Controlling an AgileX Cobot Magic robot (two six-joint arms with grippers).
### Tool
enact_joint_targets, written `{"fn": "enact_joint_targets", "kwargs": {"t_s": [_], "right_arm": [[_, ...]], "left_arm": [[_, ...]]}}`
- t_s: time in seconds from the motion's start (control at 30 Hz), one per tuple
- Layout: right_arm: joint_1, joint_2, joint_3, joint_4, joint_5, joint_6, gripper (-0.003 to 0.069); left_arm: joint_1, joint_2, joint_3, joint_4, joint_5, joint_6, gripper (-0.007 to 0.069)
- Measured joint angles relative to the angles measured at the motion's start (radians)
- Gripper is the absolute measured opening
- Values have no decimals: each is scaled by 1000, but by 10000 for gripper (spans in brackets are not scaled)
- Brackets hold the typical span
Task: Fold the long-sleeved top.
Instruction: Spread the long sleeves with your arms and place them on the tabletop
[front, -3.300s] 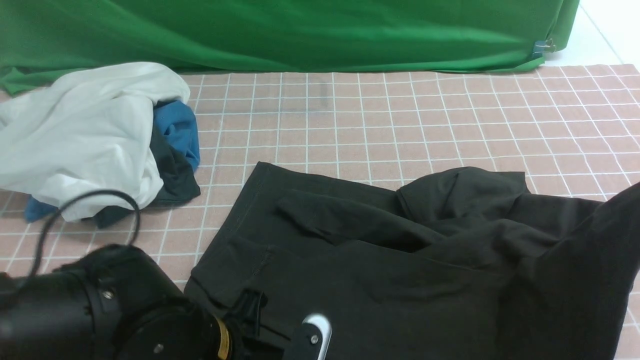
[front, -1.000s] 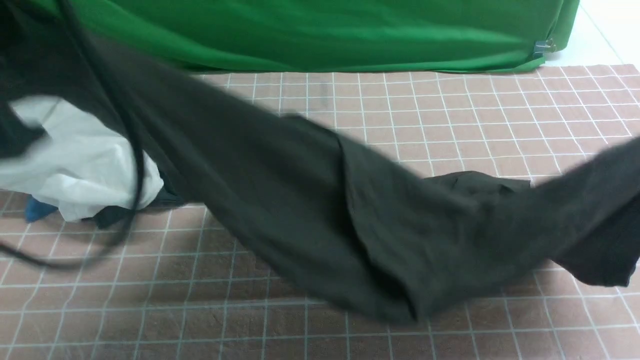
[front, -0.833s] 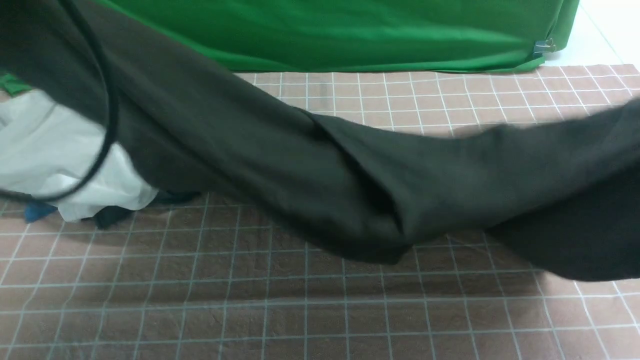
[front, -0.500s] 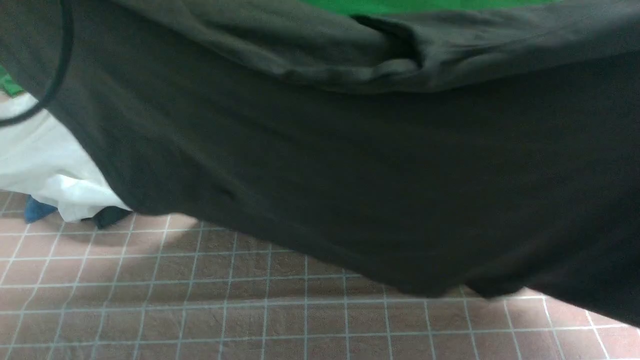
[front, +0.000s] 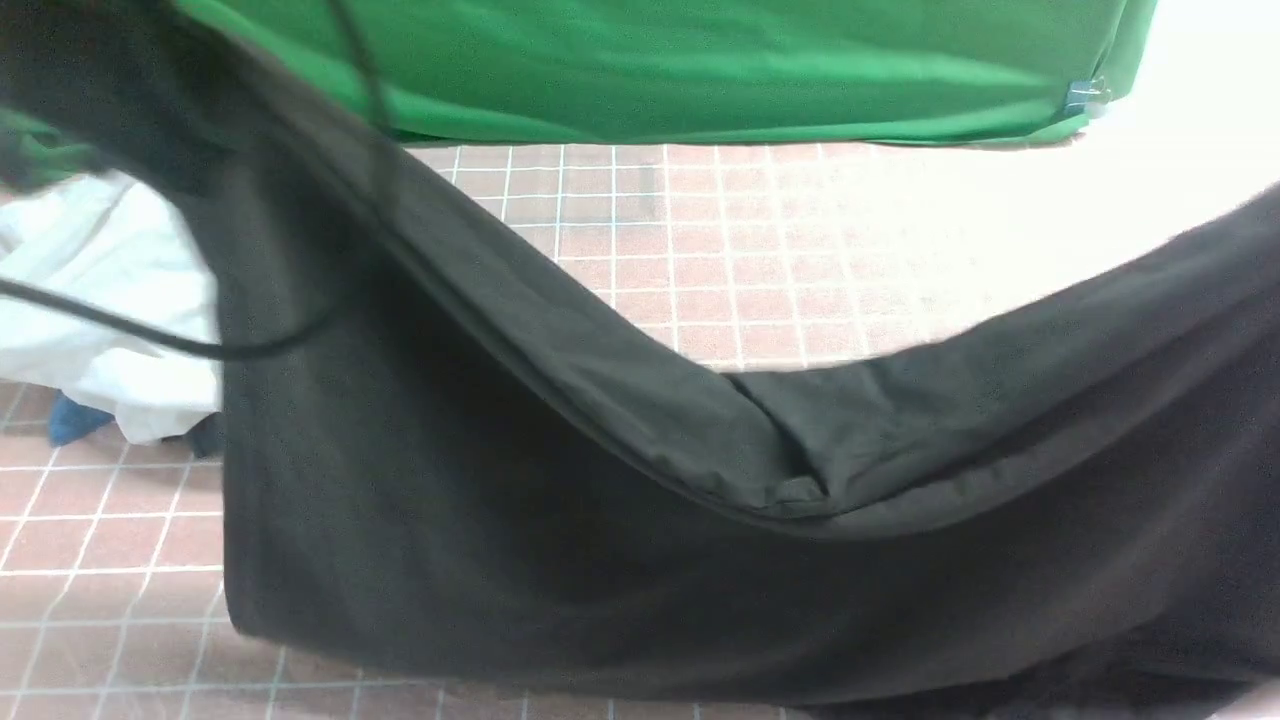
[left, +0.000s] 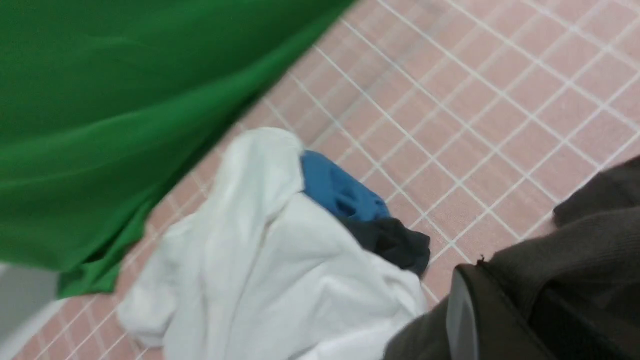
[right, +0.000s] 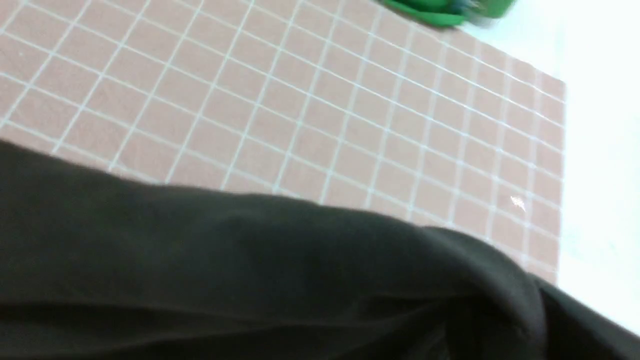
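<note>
Above the pink gridded surface (front: 700, 250), the long-sleeved top (front: 640, 520) was held up and stretched from side to side. Its upper edge was sagged in a deep curve at the middle of the front view, and its lower hem was hung low. Whether that hem was touching the surface could not be told. Toward the robot's left the cloth was drawn high, up to the top corner of that view, and toward the right it was carried up and out past the edge. The left jaws were clenched on a bunched fold of the top, as was shown in the left wrist view, where one finger (left: 459, 320) with a pale pad was pressed against the dark knit. The right jaws were buried under the cloth in the right wrist view and could not be seen directly. They were taken to be closed on the top, since the garment was hung from that side. Behind the raised left part, a white garment (left: 260, 270) was heaped on the surface near the green backdrop (front: 700, 70), with a blue cloth (left: 335, 187) and a smaller charcoal cloth (left: 395, 242) tucked against it. A black cable (front: 150, 340) was looped in front of the white garment.
</note>
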Motion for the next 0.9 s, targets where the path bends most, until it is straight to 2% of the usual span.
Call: {"fn": "enact_joint_targets", "kwargs": {"t_s": [0.03,0.17,0.27,0.33,0.47,0.57,0.67,0.73,0.77,0.8,0.87,0.9], "right_arm": [[0,9,0,-1,-26,-1,85],[-29,223,-151,-61,-263,9,85],[-70,314,-328,-70,-343,9,85],[-108,396,-588,-82,-391,4,85],[-137,455,-955,-86,-406,0,85],[-138,457,-1132,-86,-391,-5,85],[-138,440,-1184,-88,-314,-25,85],[-138,434,-1179,-91,-205,-40,85],[-139,434,-1155,-94,-126,-50,85],[-139,434,-1149,-93,-112,-51,85],[-139,437,-1032,-93,68,-62,85],[-139,437,-991,-91,98,-67,85]], "left_arm": [[4,8,1,0,-9,1,30],[130,163,-87,-26,-230,29,30],[206,244,-258,-26,-345,30,30],[264,295,-509,-24,-430,30,30],[282,316,-859,-40,-452,61,31],[282,280,-979,-142,-443,170,31],[282,239,-970,-217,-388,267,31],[282,205,-904,-237,-336,289,31],[282,184,-839,-240,-301,290,31],[282,178,-813,-240,-295,290,31],[282,134,-616,-241,-241,293,31],[282,117,-557,-241,-225,294,31]]}}
